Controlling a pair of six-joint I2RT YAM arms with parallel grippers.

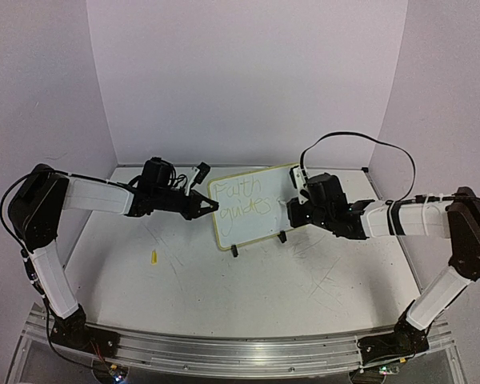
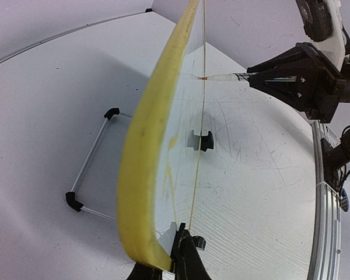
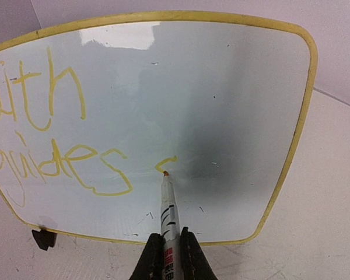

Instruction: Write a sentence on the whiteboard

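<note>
The whiteboard (image 1: 264, 230) stands tilted at the table's back middle, yellow-rimmed, with yellow writing "Faith guides" on it. My left gripper (image 1: 213, 206) is shut on the board's left edge; in the left wrist view the left gripper (image 2: 174, 258) pinches the yellow rim (image 2: 141, 175). My right gripper (image 3: 169, 238) is shut on a white marker (image 3: 168, 213). The marker's orange tip touches the whiteboard (image 3: 221, 87) at the lower end of a short new yellow stroke (image 3: 165, 164), right of "guides". From the left wrist, the marker (image 2: 221, 77) meets the board's face and the right gripper (image 2: 252, 76) is behind it.
A small yellow cap (image 1: 154, 257) lies on the table left of the board. Black clip feet (image 1: 234, 250) (image 1: 282, 237) hold the board's lower edge, and a wire stand (image 2: 93, 157) props it behind. White walls close the back and sides. A metal rail (image 1: 240, 352) runs along the front.
</note>
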